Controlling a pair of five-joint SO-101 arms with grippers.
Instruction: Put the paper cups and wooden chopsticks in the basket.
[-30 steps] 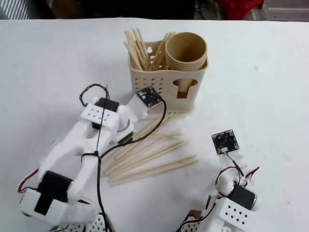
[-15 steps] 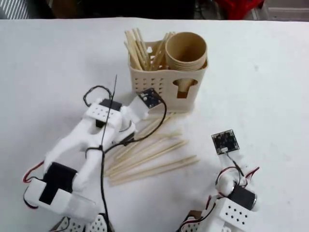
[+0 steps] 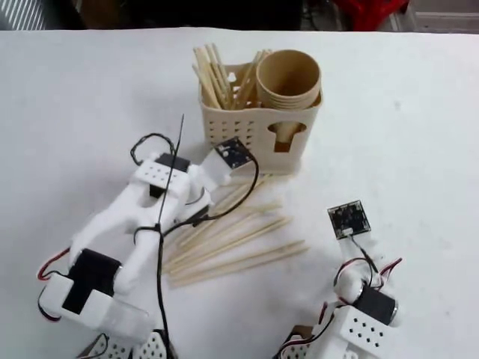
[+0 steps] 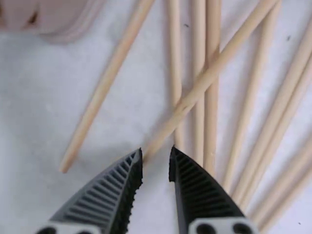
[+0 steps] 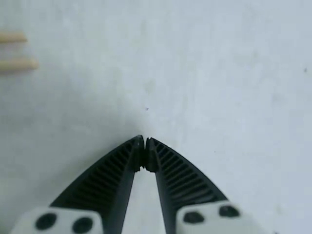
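Left wrist view: my left gripper (image 4: 155,157) is slightly apart at the tip of a crossing chopstick (image 4: 212,73), perhaps touching it. The loose chopsticks (image 3: 239,235) lie on the table just before the basket (image 3: 224,131). Gripped so near its end, the stick may pivot and slip.

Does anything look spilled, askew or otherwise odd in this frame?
Yes: a loose pile of wooden chopsticks lies fanned and crossing on the table next to the basket, not in it. The paper cups sit stacked inside. Nothing looks damaged.
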